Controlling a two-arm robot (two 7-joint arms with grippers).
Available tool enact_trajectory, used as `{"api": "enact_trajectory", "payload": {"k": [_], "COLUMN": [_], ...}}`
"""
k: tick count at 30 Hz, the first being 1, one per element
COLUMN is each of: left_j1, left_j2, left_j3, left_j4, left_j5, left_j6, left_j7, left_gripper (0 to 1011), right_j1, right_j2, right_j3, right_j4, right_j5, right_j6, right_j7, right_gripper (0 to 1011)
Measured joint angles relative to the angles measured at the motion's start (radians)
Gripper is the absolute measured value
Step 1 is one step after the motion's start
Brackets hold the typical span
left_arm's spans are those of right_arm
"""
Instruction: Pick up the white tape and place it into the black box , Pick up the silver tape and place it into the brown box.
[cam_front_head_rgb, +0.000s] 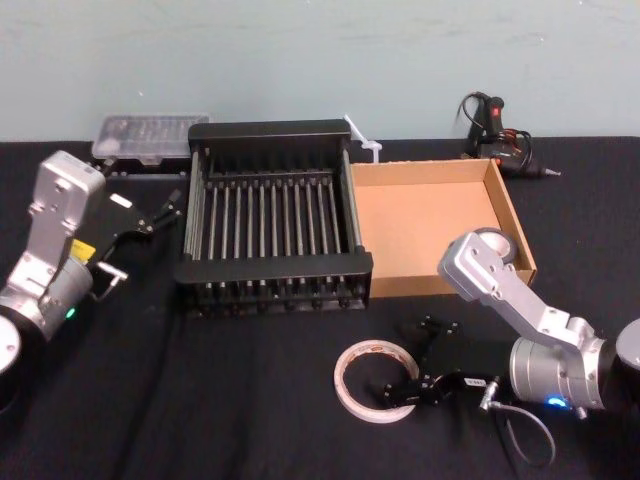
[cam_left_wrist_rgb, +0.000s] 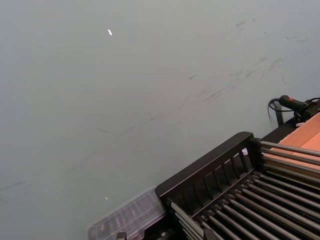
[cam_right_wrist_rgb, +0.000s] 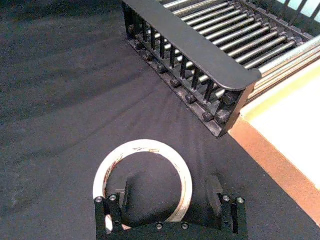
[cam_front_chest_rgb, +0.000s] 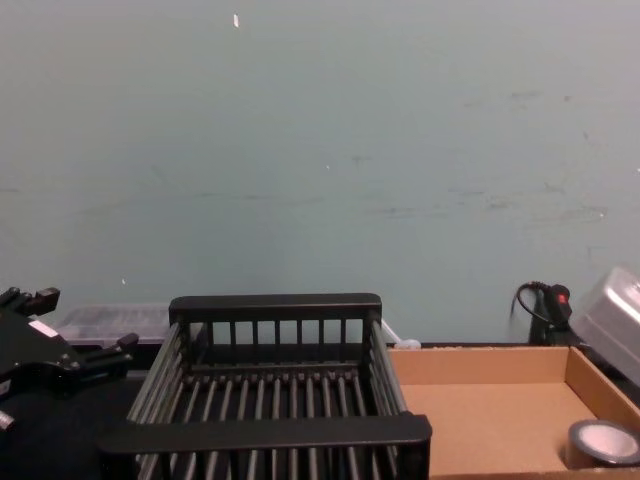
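Clear plastic case (cam_front_head_rgb: 150, 138) back left, black hand tool (cam_front_head_rgb: 495, 125) (corded) back right, black tablecloth (cam_front_head_rgb: 200, 400)

Pale blue-green wall (cam_front_chest_rgb: 320, 150) with faint scuffs and scratches, far beyond the right gripper (cam_right_wrist_rgb: 170, 182) — black cloth-covered desk (cam_right_wrist_rgb: 60, 100) beneath it, softly creased, even light

The white tape (cam_right_wrist_rgb: 145, 145) bears red-orange printed marks. The silver tape (cam_front_chest_rgb: 603, 443) is dull grey. The black box (cam_front_head_rgb: 270, 130) shows slatted bars; the brown box (cam_front_head_rgb: 420, 215) is plain tan; the table (cam_front_head_rgb: 250, 400) is black.
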Motion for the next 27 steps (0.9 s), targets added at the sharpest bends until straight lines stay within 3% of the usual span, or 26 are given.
{"api": "enact_trajectory", "payload": {"k": [27], "left_j1": [0.0], "left_j2": [0.0], "left_j3": [0.0], "left_j4": [0.0], "left_j5": [0.0], "left_j6": [0.0], "left_j7": [0.0], "left_gripper": [1001], "right_j1": [0.008], "right_j2": [-0.014], "right_j3": [-0.009], "right_j4": [0.021], "right_j5": [-0.002], "right_j6": [0.013], "right_j7": [0.005], "right_gripper": [1002]}}
